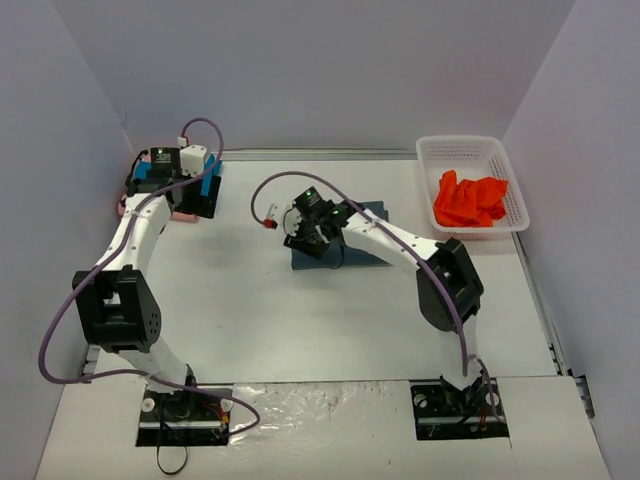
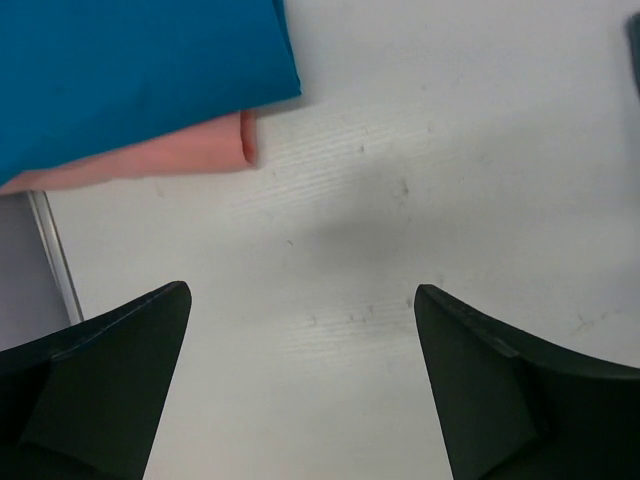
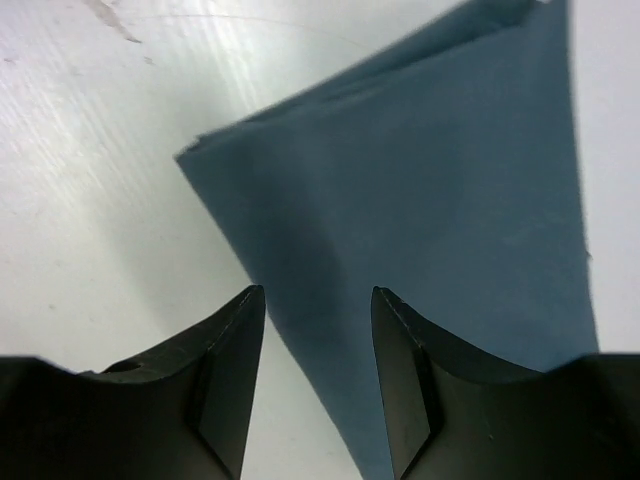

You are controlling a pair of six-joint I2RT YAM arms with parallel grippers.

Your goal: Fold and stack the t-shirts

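The left gripper (image 2: 300,290) hangs with its jaws wide apart and holds nothing; it is over bare white table (image 1: 260,310) at the far left, just beside a folded bright teal-blue cotton t-shirt (image 2: 130,70) which lies on top of a folded pale pink t-shirt (image 2: 170,155). The pink one shows only as a strip under the teal edge. The right gripper (image 3: 316,292) is in the middle of the table, low over a dark slate blue-grey t-shirt (image 3: 450,200) that is folded to a flat shape. Its jaws stand partly apart, and I see no cloth pinched between them. An orange-red t-shirt (image 1: 470,200) lies crumpled in the white plastic lattice basket (image 1: 515,190) at the far right. All four shirts I judge to be light, soft and limp. They will sag and unfold if lifted by one point, and a single layer can slip out of the fold. For the slate one I would take hold at the folded edge near its corner, catching all layers together, and support the opposite side with the other arm. The teal and pink stack sits close to the left wall and the table rim, so there is little room on that side. The widest free room is the middle and near part of the table, between the two arms.
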